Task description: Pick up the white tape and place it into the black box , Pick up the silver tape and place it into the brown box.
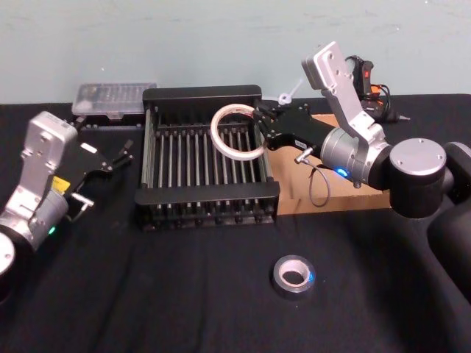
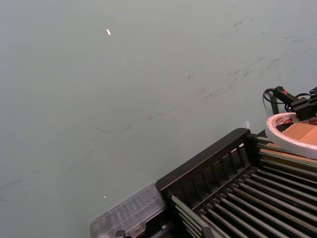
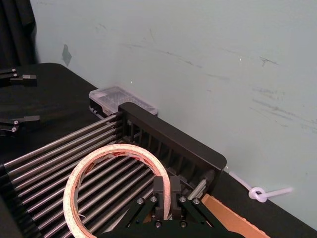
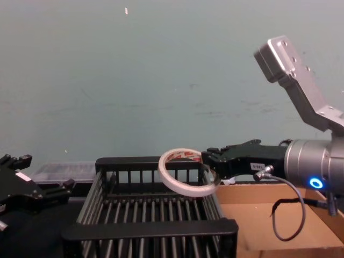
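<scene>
I have the right claw [image 1: 259,129] pinching the white tape [image 1: 237,132] by its rim, holding the ring in the air over the right part of the black box [image 1: 206,206], tilted a little. In the right wrist view the fingers [image 3: 159,191] are pressed onto the ring's edge, with the slatted floor below it. I judge the first half of the job as almost done: the tape is above the crate but not yet let go.

The second half has not begun. The silver tape [image 1: 294,276] lies flat on the counter [image 1: 184,294] in front of the boxes, apart from both. The brown box [image 1: 346,198] sits against the black box's right side, partly under my right arm; what I can see of its floor is bare.

My left claw [image 1: 110,156] is spread and idle, parked at the left of the black box.

The counter is covered in black cloth. Behind it is a pale green wall, with a clear plastic case [image 1: 114,98] at the back left and a black tool with cable [image 1: 372,92] at the back right.
</scene>
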Available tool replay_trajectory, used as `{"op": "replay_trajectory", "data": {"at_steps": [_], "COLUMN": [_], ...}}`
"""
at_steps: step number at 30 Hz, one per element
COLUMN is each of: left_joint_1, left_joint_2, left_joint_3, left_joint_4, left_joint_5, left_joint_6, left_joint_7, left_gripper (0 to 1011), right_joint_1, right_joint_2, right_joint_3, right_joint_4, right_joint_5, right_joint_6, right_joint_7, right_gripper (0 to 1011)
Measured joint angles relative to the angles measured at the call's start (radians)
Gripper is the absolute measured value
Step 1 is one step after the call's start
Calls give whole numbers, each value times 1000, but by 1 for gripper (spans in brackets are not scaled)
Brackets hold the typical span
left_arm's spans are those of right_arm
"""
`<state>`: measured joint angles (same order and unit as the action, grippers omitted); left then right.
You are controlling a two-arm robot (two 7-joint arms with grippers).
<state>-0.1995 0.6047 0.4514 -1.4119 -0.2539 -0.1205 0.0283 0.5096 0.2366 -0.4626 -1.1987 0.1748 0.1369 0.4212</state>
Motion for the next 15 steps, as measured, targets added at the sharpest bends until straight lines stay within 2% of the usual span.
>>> {"op": "replay_trajectory", "data": {"at_steps": [15], "left_joint_1": [0], "left_joint_2": [0], "left_joint_3": [0], "left_joint_4": [0], "left_joint_5": [0], "left_joint_6": [0], "left_joint_7": [0], "left_gripper": [1001], "right_joint_1": [-2], "right_joint_2": [2], "right_joint_3": [2], "right_joint_4": [-3], "right_joint_5": [0], "right_joint_6": [1], "right_joint_7": [-1], "right_gripper": [91]}}
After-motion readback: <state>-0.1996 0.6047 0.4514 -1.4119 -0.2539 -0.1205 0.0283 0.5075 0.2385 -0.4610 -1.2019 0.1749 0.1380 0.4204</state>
